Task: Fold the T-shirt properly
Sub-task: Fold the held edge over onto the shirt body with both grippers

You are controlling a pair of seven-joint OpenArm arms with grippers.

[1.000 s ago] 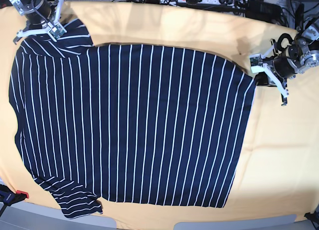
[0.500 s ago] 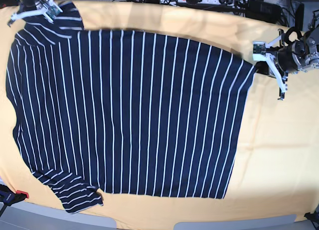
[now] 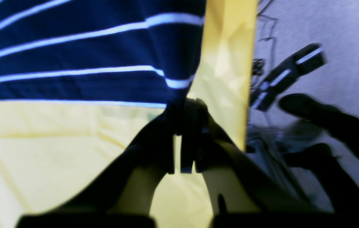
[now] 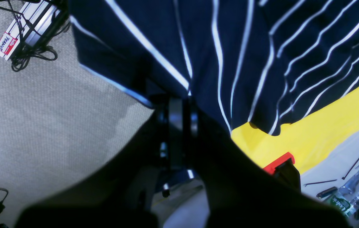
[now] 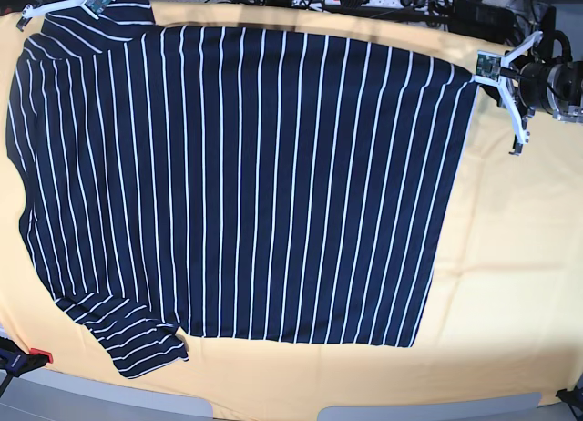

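**Both claws pinch the far edge of a striped shirt, holding it up over a yellow table**

The T-shirt (image 5: 246, 184) is spread over most of the yellow table cover (image 5: 510, 257) with its far side held up in the air, its stripes running from far edge to near edge, one short sleeve bunched at the shirt's near corner by the table's front lip. The left gripper (image 5: 485, 67) is clamped shut on the shirt's far hem corner; its wrist view shows the dark fingers (image 3: 185, 139) pressed together on the cloth (image 3: 103, 47) right where it meets the yellow. The right gripper (image 4: 179, 117) is likewise closed on the shirt's far sleeve end, the fabric (image 4: 230, 47) draped from its tips.

This looks like the spreading step, the garment being tensioned flat, with no fold made so far. The next move likely calls for both arms to act together: either set the cloth down smooth, or carry the far edge toward the near edge, level, so the stripes stay aligned and no crease forms.

From overhead the right gripper is nearly cut off at the frame's corner beyond the shirt's sleeve. Both wrist views are dark and blurred around the fingers, so how much cloth each holds cannot be made out. The collar is not clearly visible.
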